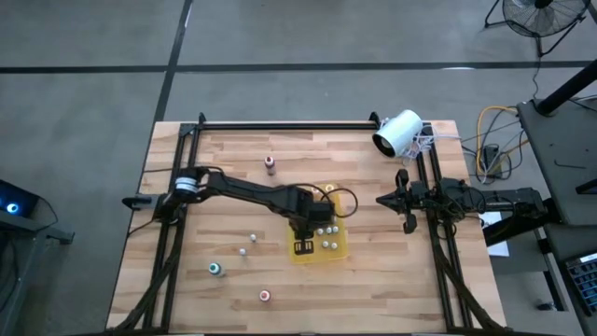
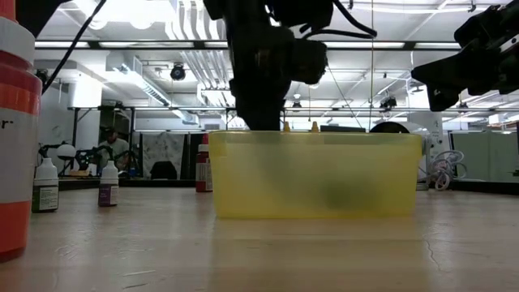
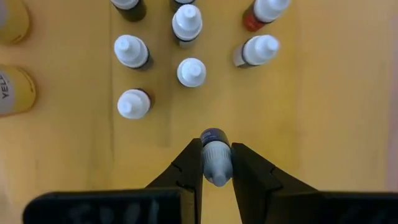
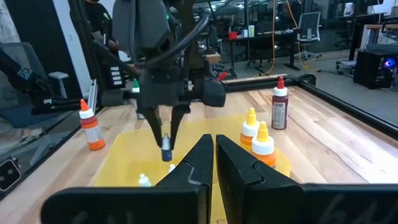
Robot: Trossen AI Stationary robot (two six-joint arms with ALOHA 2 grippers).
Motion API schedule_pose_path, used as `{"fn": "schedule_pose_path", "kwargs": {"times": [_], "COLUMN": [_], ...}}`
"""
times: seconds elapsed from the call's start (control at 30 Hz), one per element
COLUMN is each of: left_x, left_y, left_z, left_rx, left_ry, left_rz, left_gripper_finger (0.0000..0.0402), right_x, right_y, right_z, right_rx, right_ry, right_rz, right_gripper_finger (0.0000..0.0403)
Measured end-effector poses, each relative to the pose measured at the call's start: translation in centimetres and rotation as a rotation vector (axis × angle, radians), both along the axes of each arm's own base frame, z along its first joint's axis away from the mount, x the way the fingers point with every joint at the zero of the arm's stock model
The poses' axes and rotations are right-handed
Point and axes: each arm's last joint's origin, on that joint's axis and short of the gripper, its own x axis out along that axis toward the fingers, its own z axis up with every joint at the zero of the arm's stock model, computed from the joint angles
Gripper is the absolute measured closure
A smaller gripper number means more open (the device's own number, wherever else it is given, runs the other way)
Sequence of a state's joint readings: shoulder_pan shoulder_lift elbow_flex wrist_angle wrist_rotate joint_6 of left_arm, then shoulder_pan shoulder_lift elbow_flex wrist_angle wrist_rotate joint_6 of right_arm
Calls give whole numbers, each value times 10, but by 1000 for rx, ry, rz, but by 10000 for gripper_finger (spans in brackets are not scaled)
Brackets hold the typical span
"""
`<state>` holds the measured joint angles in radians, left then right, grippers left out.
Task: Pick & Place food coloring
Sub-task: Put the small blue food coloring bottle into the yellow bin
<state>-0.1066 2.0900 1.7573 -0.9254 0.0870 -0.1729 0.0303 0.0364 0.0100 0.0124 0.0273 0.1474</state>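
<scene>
Yellow tray (image 1: 343,245): we see it mid-desk (image 1: 233,280).
Left fingers (image 3: 216,163): we see them clamped on 1 small bottle (image 3: 215,155) above the tray.
Right fingers (image 4: 214,155): fully closed, empty, parked at the desk's right edge.

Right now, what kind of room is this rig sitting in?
Probably a lab or workshop: a floor fan, desks with monitors behind, exposed ceiling ducts, and a wooden table.

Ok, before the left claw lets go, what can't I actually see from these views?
- Label text on the bottle in the left claw: left wrist view, cap faces the camera.
- Gap beneath that bottle: low view, the yellow tray wall blurs it.
- Bottles under the arm: high view, covered.
- Loose bottles' labels: high view, too small.
</scene>
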Motion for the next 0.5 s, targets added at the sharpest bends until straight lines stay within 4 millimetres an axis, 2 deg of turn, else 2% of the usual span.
{"fn": "schedule_pose_path", "kwargs": {"times": [0.5], "left_x": [8], "left_y": [0], "left_z": [-18], "left_rx": [47], "left_ry": [-3], "left_rz": [-64], "left_gripper_finger": [360], "right_x": [0], "right_y": [0], "right_z": [0], "right_rx": [0], "right_ry": [0], "right_rz": [0], "right_gripper_finger": [390]}}
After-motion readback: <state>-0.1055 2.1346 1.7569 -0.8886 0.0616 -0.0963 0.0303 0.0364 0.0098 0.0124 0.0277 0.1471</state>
